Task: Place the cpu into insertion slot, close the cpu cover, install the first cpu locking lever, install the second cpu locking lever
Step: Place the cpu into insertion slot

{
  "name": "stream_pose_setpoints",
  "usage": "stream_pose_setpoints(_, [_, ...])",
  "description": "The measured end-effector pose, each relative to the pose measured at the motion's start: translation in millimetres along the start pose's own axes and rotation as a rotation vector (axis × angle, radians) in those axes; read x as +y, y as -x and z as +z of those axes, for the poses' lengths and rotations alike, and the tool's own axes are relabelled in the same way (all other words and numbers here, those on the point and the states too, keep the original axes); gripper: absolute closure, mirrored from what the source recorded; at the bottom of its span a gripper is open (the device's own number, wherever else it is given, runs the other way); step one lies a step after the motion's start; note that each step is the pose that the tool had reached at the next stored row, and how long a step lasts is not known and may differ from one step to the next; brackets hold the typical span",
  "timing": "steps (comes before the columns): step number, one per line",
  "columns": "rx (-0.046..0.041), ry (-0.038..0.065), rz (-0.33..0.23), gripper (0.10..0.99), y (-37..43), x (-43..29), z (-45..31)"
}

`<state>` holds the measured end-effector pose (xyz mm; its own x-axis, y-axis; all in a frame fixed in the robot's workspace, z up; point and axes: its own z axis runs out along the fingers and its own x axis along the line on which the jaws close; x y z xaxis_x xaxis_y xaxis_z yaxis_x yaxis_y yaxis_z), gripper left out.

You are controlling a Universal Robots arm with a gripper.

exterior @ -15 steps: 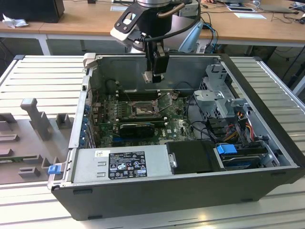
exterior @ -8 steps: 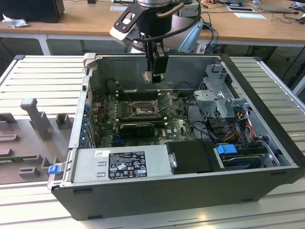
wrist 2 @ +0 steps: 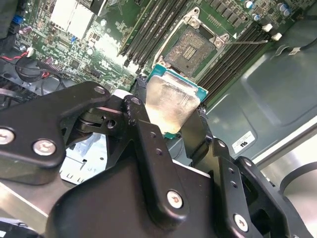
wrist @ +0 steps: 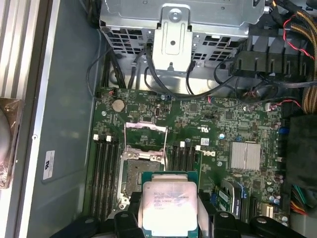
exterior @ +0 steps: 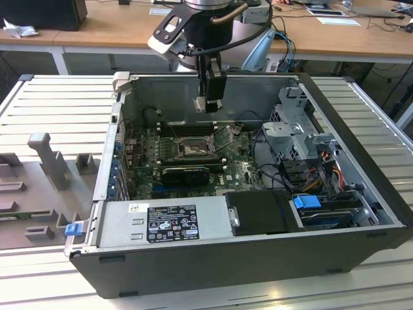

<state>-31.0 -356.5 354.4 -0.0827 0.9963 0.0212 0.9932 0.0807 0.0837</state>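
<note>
Ribbed metal worktop (exterior: pixel 58 97) with desks behind; an open computer case (exterior: pixel 245 258) lies on it. End effector (exterior: pixel 208 106) hangs over the motherboard (wrist: pixel 223 129), clenched on the cpu (wrist: pixel 170 206) by two opposite edges, pale face toward the wrist cameras. Insertion slot (wrist: pixel 137 173) is bare, dark centre showing. Cpu cover (wrist: pixel 143 154) is swung up. Key relation: the slot lies below the chip, apart from it and partly masked by it in the first wrist view. Chip edges look roughly square to the slot's rim. Judged: not yet seated.
</note>
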Motion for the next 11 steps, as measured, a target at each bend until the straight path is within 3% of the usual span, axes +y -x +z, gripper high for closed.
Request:
stream_pose_setpoints(8, [-0.0032, 0.001, 0.038, 0.557, 0.0, 0.0, 0.1])
stream_pose_setpoints(11, [-0.0070, 0.002, 0.082, 0.557, 0.0, -0.1, 1.3])
